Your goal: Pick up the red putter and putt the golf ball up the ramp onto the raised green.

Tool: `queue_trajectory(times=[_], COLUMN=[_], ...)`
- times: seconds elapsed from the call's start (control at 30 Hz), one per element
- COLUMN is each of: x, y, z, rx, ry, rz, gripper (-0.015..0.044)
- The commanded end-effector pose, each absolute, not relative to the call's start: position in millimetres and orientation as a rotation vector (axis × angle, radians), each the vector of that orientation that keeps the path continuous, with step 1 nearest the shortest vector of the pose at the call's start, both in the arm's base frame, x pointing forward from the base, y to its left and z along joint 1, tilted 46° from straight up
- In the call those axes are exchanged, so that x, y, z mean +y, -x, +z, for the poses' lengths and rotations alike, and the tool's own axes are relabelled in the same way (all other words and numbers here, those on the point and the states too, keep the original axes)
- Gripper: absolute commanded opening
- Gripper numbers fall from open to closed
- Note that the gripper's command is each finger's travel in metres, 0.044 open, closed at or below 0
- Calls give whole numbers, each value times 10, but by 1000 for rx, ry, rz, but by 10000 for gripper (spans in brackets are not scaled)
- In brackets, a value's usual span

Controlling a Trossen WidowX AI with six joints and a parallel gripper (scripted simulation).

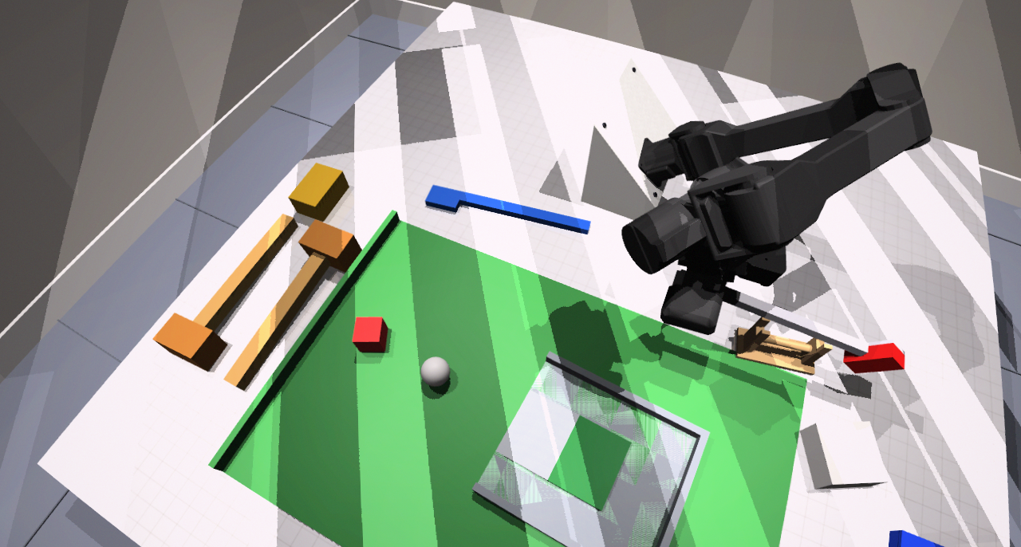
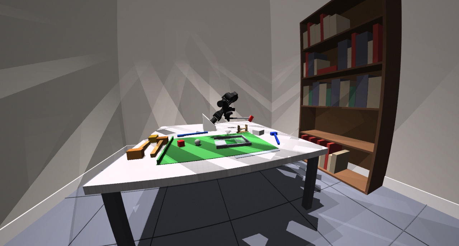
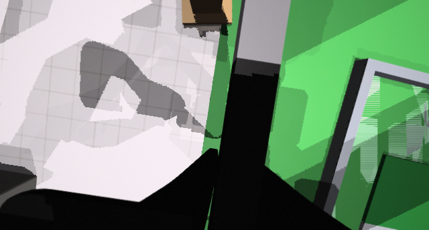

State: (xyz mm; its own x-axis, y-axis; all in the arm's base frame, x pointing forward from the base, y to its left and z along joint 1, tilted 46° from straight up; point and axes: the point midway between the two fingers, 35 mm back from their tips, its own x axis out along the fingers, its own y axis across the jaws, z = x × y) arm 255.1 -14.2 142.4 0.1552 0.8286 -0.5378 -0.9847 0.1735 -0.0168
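Observation:
My gripper point(image 2: 228, 118) point(image 3: 228, 159) is shut on the black grip of the red putter point(image 1: 874, 359) point(image 2: 250, 118) point(image 3: 263, 29). The putter's grey shaft runs out level from the fingers to its red head, above the wooden rack point(image 1: 774, 359) point(image 3: 206, 18). In the top view the arm hides the fingertips. The grey-white golf ball point(image 1: 435, 371) point(image 2: 197, 142) rests on the striped green mat point(image 1: 392, 401), left of the framed ramp. The pale ramp point(image 1: 531, 437) leads to the raised green point(image 1: 597, 458) point(image 3: 402, 186), a darker square inside the grey frame point(image 1: 703, 444).
A red cube point(image 1: 369, 334) point(image 2: 180, 143) sits left of the ball. A blue club point(image 1: 524, 212) lies behind the mat. Two wooden mallets point(image 1: 187, 338) point(image 1: 328, 240) and a yellow block point(image 1: 317, 186) lie beyond the green rail point(image 1: 306, 340). A grey block point(image 1: 849, 451) and blue hammer point(image 2: 275, 137) are right.

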Motion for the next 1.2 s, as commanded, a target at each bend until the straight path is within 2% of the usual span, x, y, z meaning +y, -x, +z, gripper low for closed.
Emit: queue_trajectory(times=[0.0,0.57,1.17], x=[-349,-1227,-2098], y=[-2626,-2742,-2484], z=[1305,684,-123], rx=[555,913,1232], ry=[328,-40,-459], rz=[1299,1034,705], gripper=[0,0,0])
